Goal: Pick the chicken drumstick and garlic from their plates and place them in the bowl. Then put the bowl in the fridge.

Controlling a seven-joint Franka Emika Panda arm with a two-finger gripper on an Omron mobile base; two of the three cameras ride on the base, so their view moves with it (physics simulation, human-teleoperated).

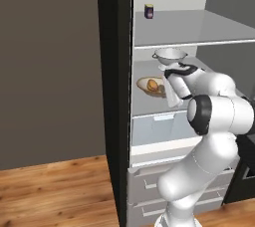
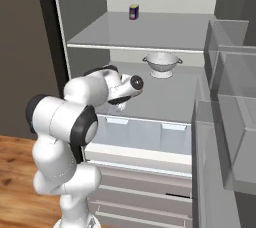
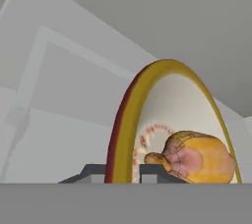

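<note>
Final step: gripper point(image 3: 123, 173) pinched tight on rim of bowl point(image 1: 148, 84), which sits w/ drumstick point(image 3: 199, 161) inside, on fridge point(image 1: 115, 96) mid shelf near colander point(image 1: 170, 56). Next: let go, back arm out w/o tipping it.

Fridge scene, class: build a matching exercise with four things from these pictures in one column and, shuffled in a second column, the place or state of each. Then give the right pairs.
Things:
1. small can
2. steel bowl
3. bowl
4. chicken drumstick

Places or states:
A. lying inside the bowl
B. gripped at its rim by the gripper, over the middle shelf
C. standing on the upper shelf
D. standing at the back of the middle shelf

Pairs: 1-C, 2-D, 3-B, 4-A
</note>
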